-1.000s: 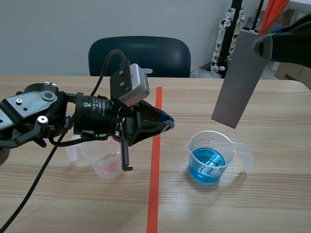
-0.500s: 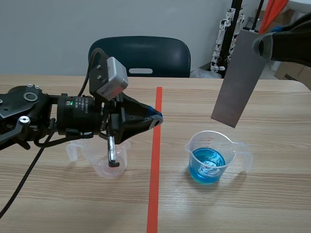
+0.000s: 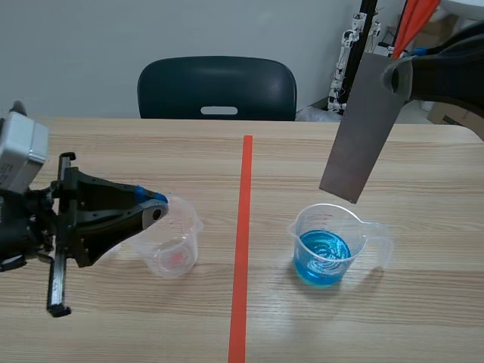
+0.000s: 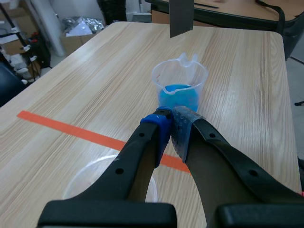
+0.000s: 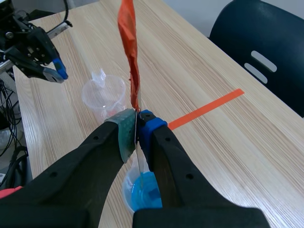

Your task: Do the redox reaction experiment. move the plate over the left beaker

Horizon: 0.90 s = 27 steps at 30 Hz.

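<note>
At the near left of the bench [image 3: 378, 325], left end effector [image 3: 155, 208] low and level, fingers pressed together on nothing, tips aimed toward the middle. Reaches just over the left rim of the left beaker [image 3: 172, 242]; contact there impossible to tell. Left beaker clear, upright, open-mouthed, standing short of the orange tape line [image 3: 243, 242], with bare wood all round its near and right sides. Across the line, right beaker [image 3: 327, 243] upright with blue liquid [image 3: 321, 253] in it, handle turned away from the line, well apart from the left beaker. Above and slightly behind it, plate [image 3: 358, 136]: a flat grey strip hanging tilted in the air, lower edge clear of the right beaker's rim, wholly on the right of the tape line and nowhere near the left beaker. Pinched at its upper end by the right end effector [image 3: 397, 76], pads clamped on both faces. Open air between the plate and the left beaker. Past the far edge, a dark chair [image 3: 217, 87].
</note>
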Each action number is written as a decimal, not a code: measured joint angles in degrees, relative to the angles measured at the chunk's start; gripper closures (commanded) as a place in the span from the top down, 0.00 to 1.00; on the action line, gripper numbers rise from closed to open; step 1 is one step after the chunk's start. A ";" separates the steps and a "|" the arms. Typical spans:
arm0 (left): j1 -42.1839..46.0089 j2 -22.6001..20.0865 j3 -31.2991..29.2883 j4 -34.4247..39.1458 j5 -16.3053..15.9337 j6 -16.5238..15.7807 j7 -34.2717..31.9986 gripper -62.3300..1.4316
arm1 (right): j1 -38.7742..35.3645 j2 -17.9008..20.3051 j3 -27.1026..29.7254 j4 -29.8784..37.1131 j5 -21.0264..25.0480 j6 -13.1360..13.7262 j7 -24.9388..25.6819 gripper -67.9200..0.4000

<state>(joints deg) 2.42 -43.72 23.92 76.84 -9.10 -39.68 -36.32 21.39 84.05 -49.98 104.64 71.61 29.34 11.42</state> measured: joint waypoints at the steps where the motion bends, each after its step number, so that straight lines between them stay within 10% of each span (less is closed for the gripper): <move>1: 2.16 -0.44 -1.60 0.17 0.00 0.00 -1.51 0.06 | 0.02 -0.17 0.02 0.00 0.00 0.00 -0.17 0.02; 7: 14.25 -1.36 -8.90 0.02 2.29 0.63 -9.16 0.09 | 0.00 -2.64 1.99 0.00 -0.02 0.00 -2.75 0.02; 20: 30.60 -1.22 -17.40 -0.20 3.45 4.98 -14.60 0.89 | 4.66 -10.12 3.04 0.00 -0.04 -0.02 -10.82 0.02; 27: 37.16 -1.03 -20.44 -0.26 3.32 9.42 -20.55 1.00 | 6.93 -16.52 3.04 0.00 -0.24 -1.33 -16.61 0.02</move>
<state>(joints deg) 39.57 -44.75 3.49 76.58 -5.78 -30.26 -56.86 28.32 67.53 -46.94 104.64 71.37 28.01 -5.19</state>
